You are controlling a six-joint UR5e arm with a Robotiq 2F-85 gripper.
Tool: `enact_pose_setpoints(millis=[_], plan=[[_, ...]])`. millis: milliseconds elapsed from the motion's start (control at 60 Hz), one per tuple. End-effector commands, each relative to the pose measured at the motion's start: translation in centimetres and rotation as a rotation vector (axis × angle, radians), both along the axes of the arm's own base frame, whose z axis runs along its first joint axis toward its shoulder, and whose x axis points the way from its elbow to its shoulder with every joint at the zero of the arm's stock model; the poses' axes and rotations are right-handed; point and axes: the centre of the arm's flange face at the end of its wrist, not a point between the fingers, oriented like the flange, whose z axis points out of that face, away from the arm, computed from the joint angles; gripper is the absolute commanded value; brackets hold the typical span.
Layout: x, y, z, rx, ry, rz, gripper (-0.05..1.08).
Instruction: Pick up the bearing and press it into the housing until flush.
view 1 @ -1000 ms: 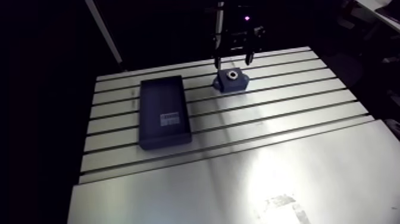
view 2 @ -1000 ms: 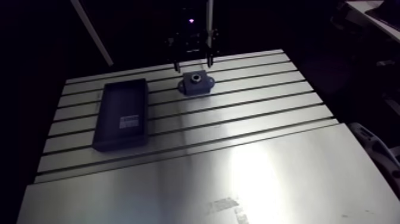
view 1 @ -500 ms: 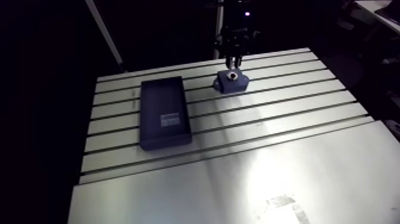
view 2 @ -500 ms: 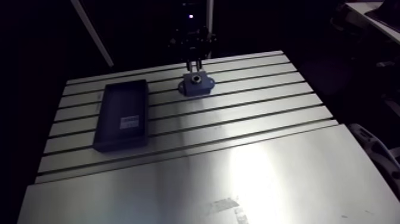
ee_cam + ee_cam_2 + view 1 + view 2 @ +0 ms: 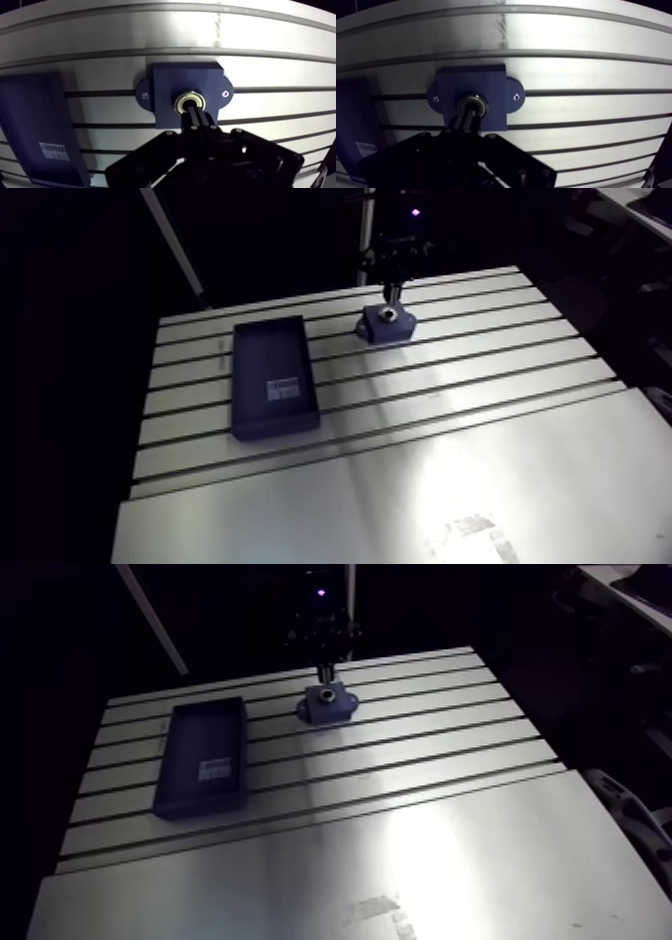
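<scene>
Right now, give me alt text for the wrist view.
The gripper, fingers shut together, meets the bearing seated in the blue housing on the slotted table. A dark tray with a barcode label lies beside the housing.

White barcode label (image 5: 54, 150) inside dark tray (image 5: 30, 115); print too small to read

Our wrist (image 5: 399, 246) comes down from above and points straight down. Below it our claw (image 5: 194, 111) hangs low, its two dark fingers (image 5: 200, 123) drawn tight together with no gap between them, tips aimed downward, the linkage spread wide behind.
</scene>
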Motion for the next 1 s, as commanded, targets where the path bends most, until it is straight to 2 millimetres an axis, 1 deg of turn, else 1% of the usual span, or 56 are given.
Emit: enact_pose_setpoints(millis=[17, 617, 1000], plan=[[0.0, 0.0, -0.5, -0.007, -0.007, 0.004, 0.94], [0.4, -0.1, -1.7, -0.007, -0.023, 0.004, 0.94], [0.4, -0.1, -2.0, -0.008, -0.028, 0.004, 0.94]])
